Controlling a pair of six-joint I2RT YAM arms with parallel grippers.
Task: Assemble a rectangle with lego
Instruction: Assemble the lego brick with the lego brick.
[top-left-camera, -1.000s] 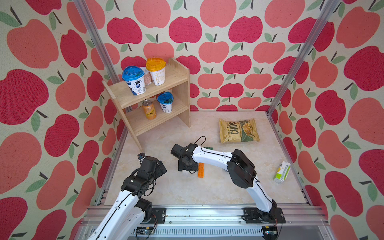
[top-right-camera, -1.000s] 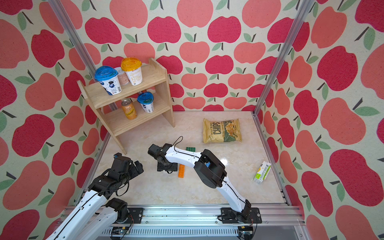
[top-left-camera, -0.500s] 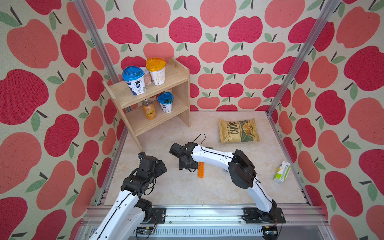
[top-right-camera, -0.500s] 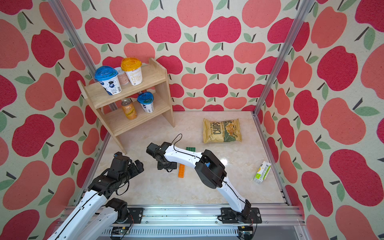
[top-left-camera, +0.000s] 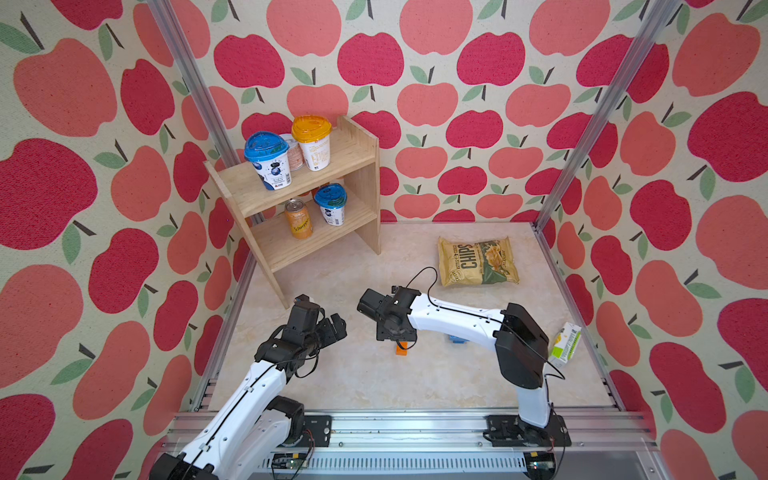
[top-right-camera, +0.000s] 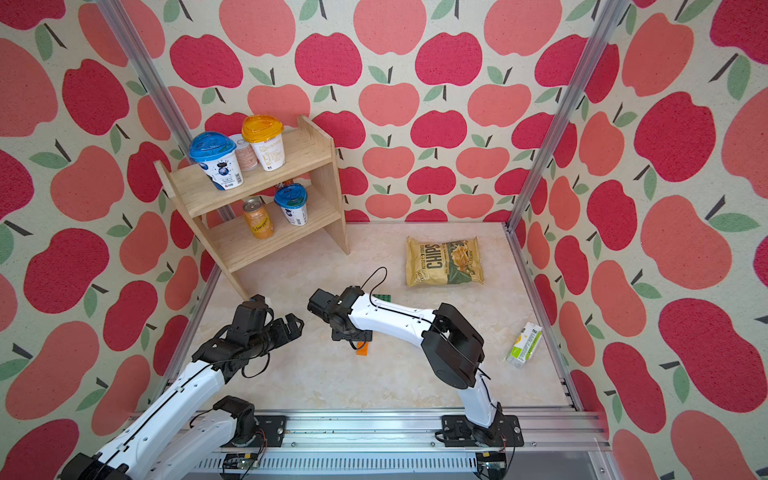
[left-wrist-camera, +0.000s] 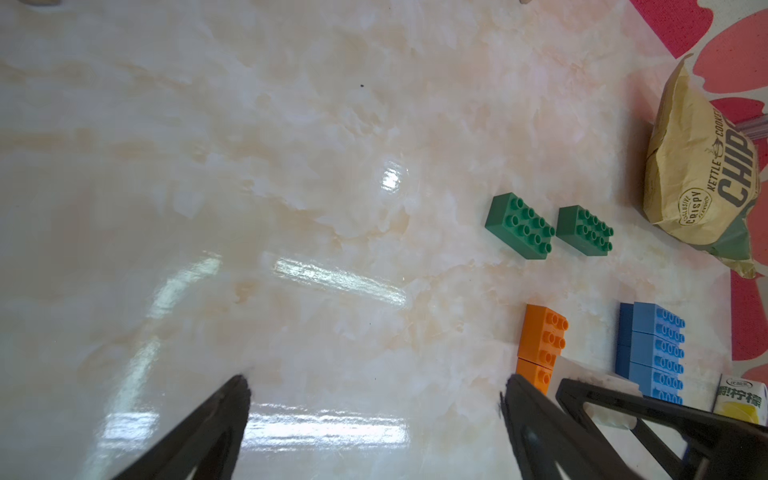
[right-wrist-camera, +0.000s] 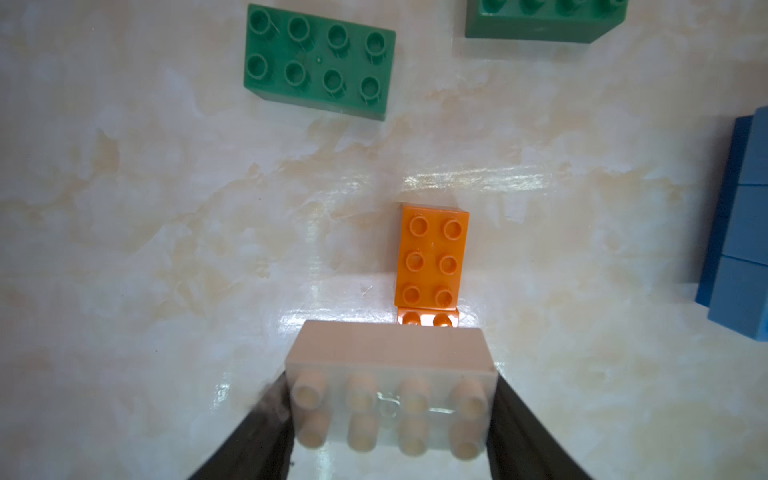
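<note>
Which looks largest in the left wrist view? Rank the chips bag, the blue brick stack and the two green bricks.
1. chips bag, close to the picture's right edge.
2. blue brick stack.
3. green bricks: the two look alike, so they share last place.

Glossy marble-look tabletop (left-wrist-camera: 291, 166), smooth plastic lego (right-wrist-camera: 432, 259), bare wooden shelf (top-left-camera: 368, 195)

Chips bag (top-left-camera: 478, 262), on the tabletop (top-left-camera: 374, 374): "CHIPS" is printed in large dark letters, with "KETTLE COOKED" alongside. In the left wrist view a round seal on the bag is read as "CRISPY".

Orange can (top-left-camera: 298, 219), on the lower board of the wooden shelf (top-left-camera: 365, 199): "Schweppes" is written in script.

Carton (left-wrist-camera: 742, 401): "柠檬" is printed on it.

Cups (top-left-camera: 270, 166) on the shelf: the label print is too small to be read.
</note>
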